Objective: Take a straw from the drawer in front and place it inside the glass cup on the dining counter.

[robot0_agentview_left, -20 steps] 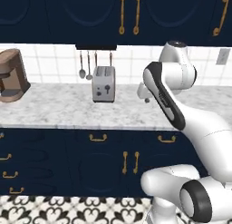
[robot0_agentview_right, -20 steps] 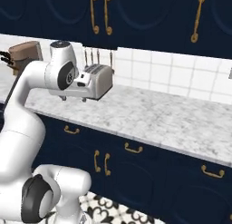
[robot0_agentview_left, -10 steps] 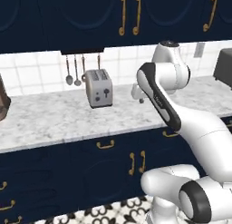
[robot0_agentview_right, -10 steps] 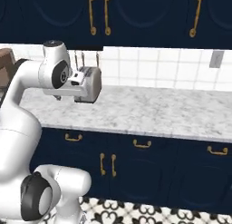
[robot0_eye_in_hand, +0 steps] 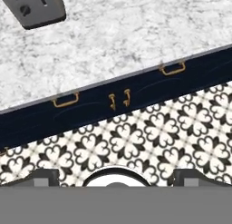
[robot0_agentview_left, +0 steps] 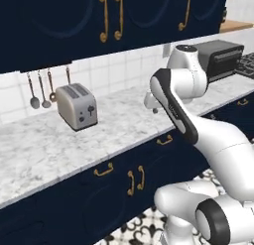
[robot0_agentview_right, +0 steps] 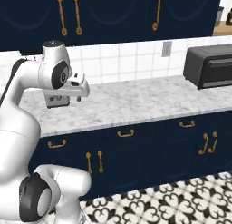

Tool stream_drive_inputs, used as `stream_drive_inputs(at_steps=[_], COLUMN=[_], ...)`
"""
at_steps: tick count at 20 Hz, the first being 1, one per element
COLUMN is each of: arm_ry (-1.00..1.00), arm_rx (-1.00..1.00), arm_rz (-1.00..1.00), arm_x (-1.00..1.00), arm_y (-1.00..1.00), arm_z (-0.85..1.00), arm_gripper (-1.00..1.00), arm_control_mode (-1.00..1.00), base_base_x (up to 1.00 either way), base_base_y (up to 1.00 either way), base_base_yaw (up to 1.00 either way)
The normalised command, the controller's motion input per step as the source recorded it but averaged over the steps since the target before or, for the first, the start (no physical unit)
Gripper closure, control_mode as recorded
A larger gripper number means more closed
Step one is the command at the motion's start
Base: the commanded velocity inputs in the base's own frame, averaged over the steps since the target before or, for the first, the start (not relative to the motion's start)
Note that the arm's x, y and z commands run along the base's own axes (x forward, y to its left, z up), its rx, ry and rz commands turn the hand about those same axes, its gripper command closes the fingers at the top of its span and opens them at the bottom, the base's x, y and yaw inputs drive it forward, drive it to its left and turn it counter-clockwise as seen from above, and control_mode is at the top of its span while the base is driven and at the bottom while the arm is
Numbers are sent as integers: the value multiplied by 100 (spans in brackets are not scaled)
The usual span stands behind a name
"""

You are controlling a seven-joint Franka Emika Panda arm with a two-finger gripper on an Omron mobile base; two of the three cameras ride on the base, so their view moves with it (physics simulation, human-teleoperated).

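1. On the left of the left base view a silver toaster [robot0_agentview_left: 77, 106] stands on the tile-backed marble worktop [robot0_agentview_left: 44, 145], with hanging utensils [robot0_agentview_left: 42, 89] on the wall just behind it. None of this belongs to the task.
2. Below the worktop edge run closed navy drawer fronts with gold handles [robot0_agentview_left: 103, 169]. No drawer stands open, so opening looks yet to be done; which front is the one wanted cannot be told.
3. Mid-frame, the gripper [robot0_agentview_right: 78, 86] hangs over the worktop. In the hand view its two dark fingertips [robot0_eye_in_hand: 43, 176] sit far apart at the bottom edge, spread about as wide as they go, with nothing between them.
4. To the right a black toaster oven [robot0_agentview_right: 209, 65] sits on the worktop, cut off by the frame edge.
5. The straw is presumably shut inside a drawer; fetching, carrying and dropping it into the cup all appear to remain.
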Motion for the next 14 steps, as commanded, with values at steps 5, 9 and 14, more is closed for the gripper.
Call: stream_drive_inputs(at_steps=[5,9,14], arm_ry=[0,0,0], arm_rx=[0,0,0], arm_rz=[0,0,0], arm_x=[0,0,0], arm_y=[0,0,0], arm_z=[0,0,0], arm_gripper=[-100,-100,-100], arm_control_mode=[100,100,100], base_base_x=[43,61,23], base_base_y=[56,46,66], base_base_yaw=[-53,-53,-43])
